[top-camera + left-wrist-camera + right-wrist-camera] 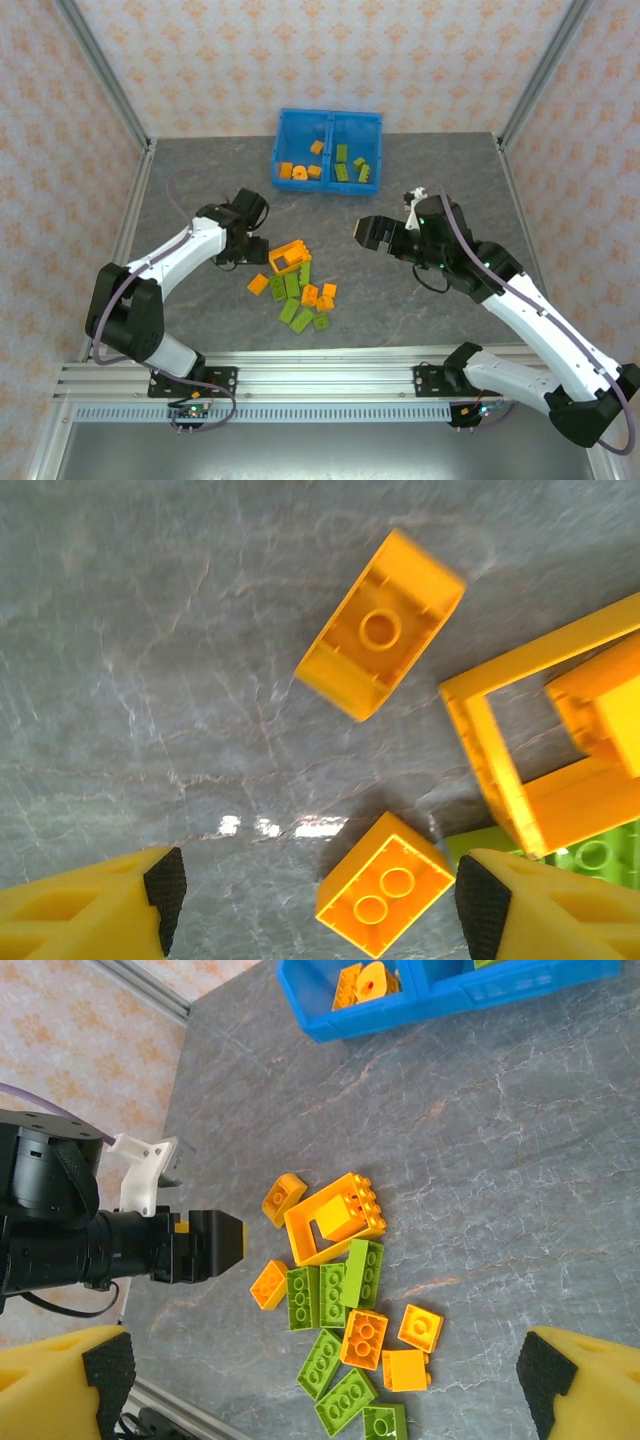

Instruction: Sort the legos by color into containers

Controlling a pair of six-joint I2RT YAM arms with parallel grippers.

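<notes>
Left end effector (322,908) is down low over the tabletop (200,180), pads spread wide and gripping nothing, with a small orange brick (382,898) sitting between them, an upturned orange brick (380,625) just beyond and the orange hollow square frame (475,745) alongside. Right end effector (328,1372) hangs above the tabletop, jaws gaping and empty, looking down on the loose pile of legos (300,290), orange and lime green mixed. Out at the far side, the blue bin (280,140) has orange bricks (298,170) in its left compartment and green bricks (352,165) in its right
</notes>
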